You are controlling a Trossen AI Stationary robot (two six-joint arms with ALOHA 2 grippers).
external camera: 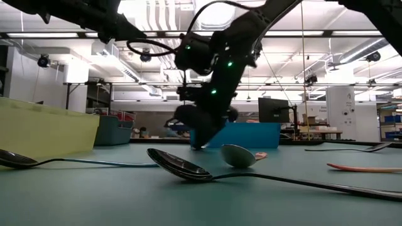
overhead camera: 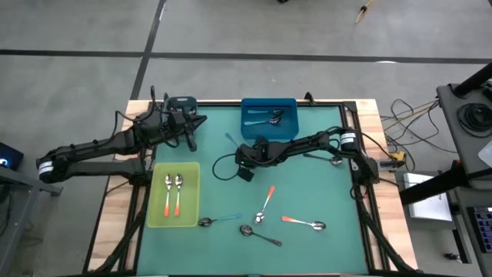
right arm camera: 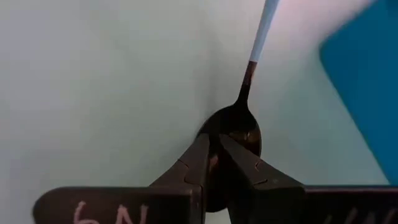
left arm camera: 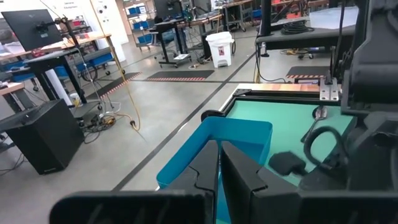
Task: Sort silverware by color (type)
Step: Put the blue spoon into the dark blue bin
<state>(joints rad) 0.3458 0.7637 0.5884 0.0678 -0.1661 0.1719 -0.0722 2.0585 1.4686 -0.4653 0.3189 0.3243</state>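
Held just above the green counter [overhead camera: 307, 192] beside the blue bin [overhead camera: 269, 118], a light-blue-handled spoon [right arm camera: 245, 115] is pinched at its bowl by the right end effector [right arm camera: 214, 146], fingers nearly closed; the left end effector [left arm camera: 219, 163] is kept closed, holding nothing.

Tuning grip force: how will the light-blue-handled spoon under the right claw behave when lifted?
The light-blue-handled spoon looks stiff and light. Its shiny bowl is probably slippery, and the right claw, pinching the bowl's rim, may let the long handle swing or droop.

Bright ceiling strip lights [external camera: 188, 16] glare overhead; near spoons look soft.
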